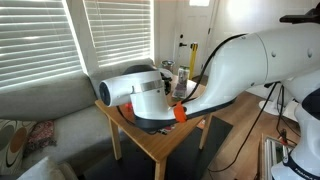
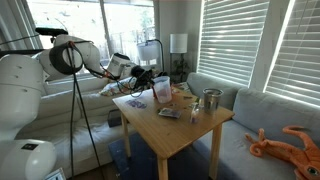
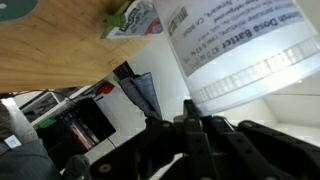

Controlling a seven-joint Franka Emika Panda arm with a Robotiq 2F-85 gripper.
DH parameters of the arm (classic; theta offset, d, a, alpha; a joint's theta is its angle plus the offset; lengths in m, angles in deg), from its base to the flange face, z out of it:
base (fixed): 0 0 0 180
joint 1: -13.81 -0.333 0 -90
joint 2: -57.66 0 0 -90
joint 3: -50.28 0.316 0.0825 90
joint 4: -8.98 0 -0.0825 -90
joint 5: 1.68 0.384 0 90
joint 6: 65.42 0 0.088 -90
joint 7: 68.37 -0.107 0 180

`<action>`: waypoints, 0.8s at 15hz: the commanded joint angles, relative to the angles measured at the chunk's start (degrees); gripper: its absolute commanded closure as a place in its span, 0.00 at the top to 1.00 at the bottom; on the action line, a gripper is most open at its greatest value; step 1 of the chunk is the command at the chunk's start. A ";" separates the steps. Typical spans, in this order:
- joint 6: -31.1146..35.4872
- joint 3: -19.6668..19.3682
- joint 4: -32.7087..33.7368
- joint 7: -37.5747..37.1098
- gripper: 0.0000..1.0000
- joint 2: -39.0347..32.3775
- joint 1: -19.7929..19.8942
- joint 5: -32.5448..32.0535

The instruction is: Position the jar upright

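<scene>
The jar (image 3: 235,50) is a wide whitish-translucent plastic jar with a printed label and a ribbed band. It fills the upper right of the wrist view. In an exterior view it (image 2: 161,91) stands roughly upright on the wooden table (image 2: 190,135), near the far edge. My gripper (image 3: 192,108) has its dark fingers drawn together, with the tips just at the jar's ribbed band and most likely something thin between them. In an exterior view the gripper (image 2: 147,76) is beside the jar's upper part. Whether the tips touch the jar is unclear.
A red-and-green box (image 3: 130,18) lies on the table by the jar. A grey cup (image 2: 212,100) and a slim glass (image 2: 196,110) stand further along the table. A sofa with an orange plush toy (image 2: 290,143) is behind, and a lamp (image 2: 178,42) stands by the window.
</scene>
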 commanded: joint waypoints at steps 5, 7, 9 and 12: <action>1.85 0.61 -4.16 -2.16 0.01 7.13 -0.28 3.14; -0.91 9.54 -4.63 -3.19 0.01 9.13 5.80 1.14; 1.08 5.94 -6.13 -0.94 0.01 8.86 3.90 5.57; -5.97 17.49 -4.22 -0.25 0.30 8.21 12.87 4.06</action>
